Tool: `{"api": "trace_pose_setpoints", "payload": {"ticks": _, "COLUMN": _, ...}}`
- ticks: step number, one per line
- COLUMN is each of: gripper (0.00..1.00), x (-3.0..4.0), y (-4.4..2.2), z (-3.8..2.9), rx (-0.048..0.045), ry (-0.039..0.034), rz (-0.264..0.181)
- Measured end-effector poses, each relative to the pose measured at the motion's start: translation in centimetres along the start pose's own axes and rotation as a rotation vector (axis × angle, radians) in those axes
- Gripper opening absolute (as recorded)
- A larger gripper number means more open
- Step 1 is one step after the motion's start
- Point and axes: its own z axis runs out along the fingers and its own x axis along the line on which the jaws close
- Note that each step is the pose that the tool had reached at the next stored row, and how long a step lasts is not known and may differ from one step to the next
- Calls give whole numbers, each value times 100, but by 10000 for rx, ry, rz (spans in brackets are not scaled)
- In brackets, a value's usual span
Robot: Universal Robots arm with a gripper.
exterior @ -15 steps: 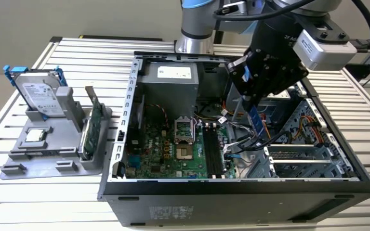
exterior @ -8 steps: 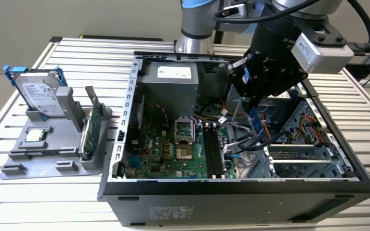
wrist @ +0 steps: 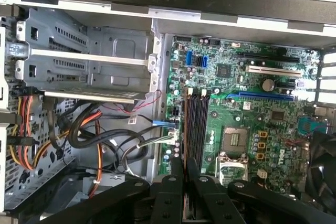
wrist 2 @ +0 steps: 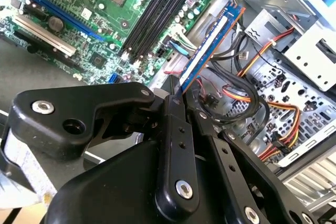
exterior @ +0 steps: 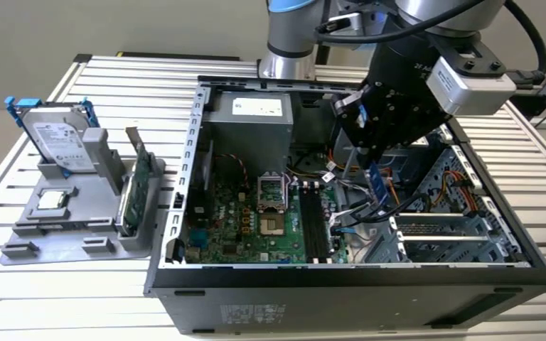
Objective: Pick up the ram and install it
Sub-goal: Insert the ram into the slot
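The gripper (wrist 2: 181, 90) is squeezing the ram (wrist 2: 210, 44) tight, holding it up near the black memory slots (wrist: 197, 124), not pushed in yet.

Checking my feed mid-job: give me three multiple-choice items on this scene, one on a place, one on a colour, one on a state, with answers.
1. Where is the ram? A in a person's hand; B in the gripper, at the open case; C seated in a slot.
2. What colour is the hard drive frame? A red; B yellow; C blue.
3. The memory slots are: A empty; B all filled; C covered by a cloth.
Answers: 1 B, the stick juts from the shut gripper; 2 C, blue rails flank the drive; 3 A, the black slots lie bare.
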Motion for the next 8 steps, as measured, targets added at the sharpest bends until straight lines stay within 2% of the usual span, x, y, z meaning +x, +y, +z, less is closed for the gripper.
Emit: {"api": "trace_pose_setpoints", "payload": {"ticks": 8, "gripper": 0, "x": 1, "y": 0, "z": 46, "rx": -3, "ry": 19, "rz": 4}}
